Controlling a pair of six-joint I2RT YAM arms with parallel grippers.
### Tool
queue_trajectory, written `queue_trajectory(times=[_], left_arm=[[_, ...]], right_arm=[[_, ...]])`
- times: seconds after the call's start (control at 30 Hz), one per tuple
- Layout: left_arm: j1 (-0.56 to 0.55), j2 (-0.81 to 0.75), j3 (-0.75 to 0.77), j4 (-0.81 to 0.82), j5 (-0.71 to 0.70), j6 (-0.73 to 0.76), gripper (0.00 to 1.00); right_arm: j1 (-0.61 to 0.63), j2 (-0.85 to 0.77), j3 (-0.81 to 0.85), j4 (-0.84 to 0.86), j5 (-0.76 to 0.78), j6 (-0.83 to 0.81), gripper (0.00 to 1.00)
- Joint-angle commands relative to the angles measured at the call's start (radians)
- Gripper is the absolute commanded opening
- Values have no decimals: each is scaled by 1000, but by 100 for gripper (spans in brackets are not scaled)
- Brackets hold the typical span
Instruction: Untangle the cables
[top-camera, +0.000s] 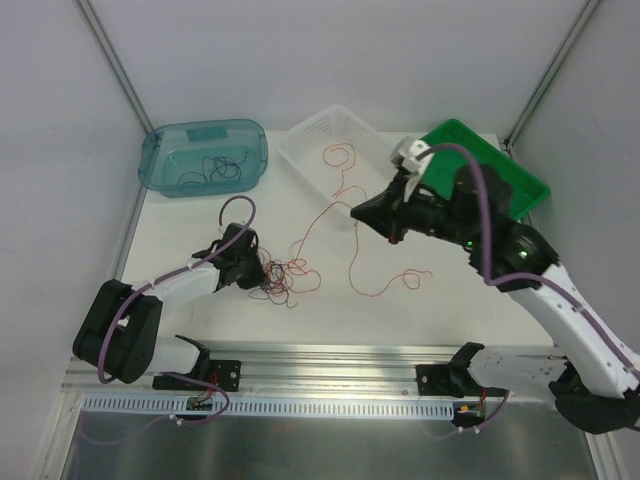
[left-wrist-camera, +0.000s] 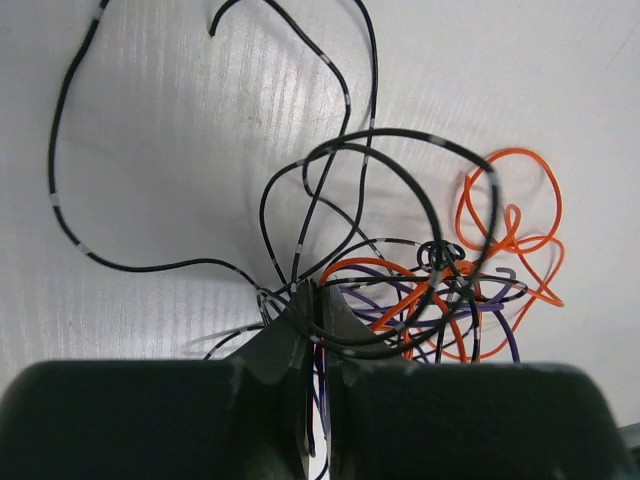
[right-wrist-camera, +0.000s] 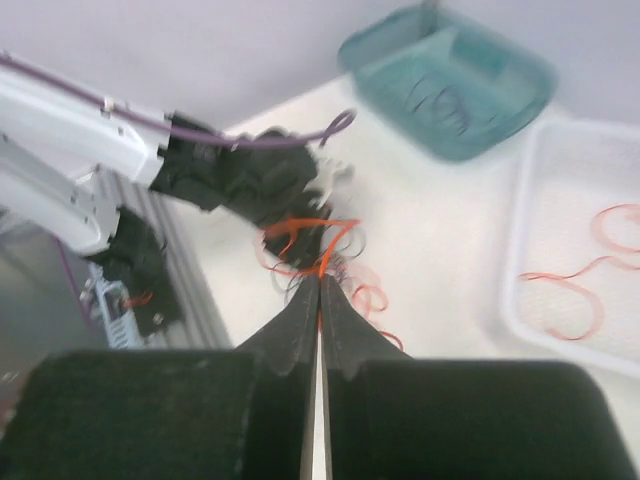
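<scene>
White table (top-camera: 450, 310), grey walls (top-camera: 330, 50). Left gripper (left-wrist-camera: 318, 295) clenched in the cables (top-camera: 290, 275); right gripper (right-wrist-camera: 320, 285) pinches one. Left wrist alone shows purple strands (left-wrist-camera: 512, 335).

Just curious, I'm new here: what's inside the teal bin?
A few thin black wires lie curled on the floor of the teal bin. No red ones show there. Its tinted near wall blurs the floor's front strip, so anything tucked there cannot be made out.

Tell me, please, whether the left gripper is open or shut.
Shut. In the left wrist view the left gripper has its fingertips pressed together, pinching strands of the cables at the tangle's edge.
</scene>
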Motion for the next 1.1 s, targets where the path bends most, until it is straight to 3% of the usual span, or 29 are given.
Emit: queue_trajectory(times=[0.0, 0.3, 0.47, 0.73, 0.87, 0.9, 1.0, 1.03, 1.07], left_arm=[[8, 10, 22, -36, -70, 2, 0], [41, -34, 64, -116, -135, 44, 0], [39, -102, 112, -159, -118, 87, 1], [39, -258, 192, -277, -61, 215, 33], [41, -325, 218, -309, -11, 260, 47], [39, -348, 222, -315, 5, 265, 53], [39, -388, 247, -337, 34, 289, 67], [39, -396, 261, -341, 43, 298, 71], [39, -402, 267, -347, 54, 315, 74]], right_arm=[[-56, -109, 91, -117, 83, -56, 1], [-143, -217, 120, -225, 293, -110, 1], [-151, -232, -72, -174, 351, -59, 1], [-241, -215, -487, -162, 623, 201, 1], [-295, -174, -599, -200, 623, 325, 3], [-309, -163, -613, -226, 626, 346, 5], [-329, -111, -653, -248, 643, 405, 28], [-332, -103, -662, -245, 646, 418, 42], [-336, -94, -679, -242, 645, 442, 48]])
